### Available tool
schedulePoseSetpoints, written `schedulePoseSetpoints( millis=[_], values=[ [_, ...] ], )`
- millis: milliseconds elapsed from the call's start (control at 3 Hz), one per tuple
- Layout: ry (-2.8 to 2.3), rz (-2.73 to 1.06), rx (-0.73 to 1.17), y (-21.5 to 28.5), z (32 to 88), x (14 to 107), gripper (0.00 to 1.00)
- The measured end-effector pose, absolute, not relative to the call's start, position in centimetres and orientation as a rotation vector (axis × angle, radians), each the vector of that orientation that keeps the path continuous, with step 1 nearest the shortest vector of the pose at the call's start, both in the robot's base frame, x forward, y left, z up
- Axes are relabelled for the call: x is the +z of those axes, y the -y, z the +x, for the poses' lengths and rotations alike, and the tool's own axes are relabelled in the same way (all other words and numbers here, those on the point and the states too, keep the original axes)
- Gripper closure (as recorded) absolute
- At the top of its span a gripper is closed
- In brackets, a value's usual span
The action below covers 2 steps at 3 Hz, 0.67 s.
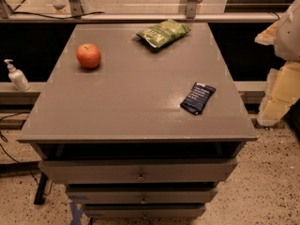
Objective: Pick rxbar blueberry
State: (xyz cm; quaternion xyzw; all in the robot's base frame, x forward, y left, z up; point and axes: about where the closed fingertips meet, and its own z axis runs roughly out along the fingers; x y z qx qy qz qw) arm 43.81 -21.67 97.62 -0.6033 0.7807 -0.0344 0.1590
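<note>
The bar [198,98] lies flat near the front right of the worktop [136,102], well apart from the apple [89,56] and chip bag [163,33]. It is likely light, thin and fairly stiff, with a slick wrapper, so pinch it across its narrow width. The hand [281,93] hangs beyond the right edge, to the bar's right; it is fully open.

Robot arm [290,29], right edge of the view: a rounded whitish-grey shell at the top, with a pale yellow wedge jutting from its left side. Below it are blocky cream-yellow segments edged by a white ribbed strip. The lowest pale section, at mid-right, is probably the gripper [272,108].
</note>
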Motion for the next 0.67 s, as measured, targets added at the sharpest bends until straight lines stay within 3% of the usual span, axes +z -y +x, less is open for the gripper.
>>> schedulePoseSetpoints(
  millis=[667],
  values=[
    [-2.194, -1.699, -0.011, 20.7, 44.8, 96.0, 0.00]
  ],
)
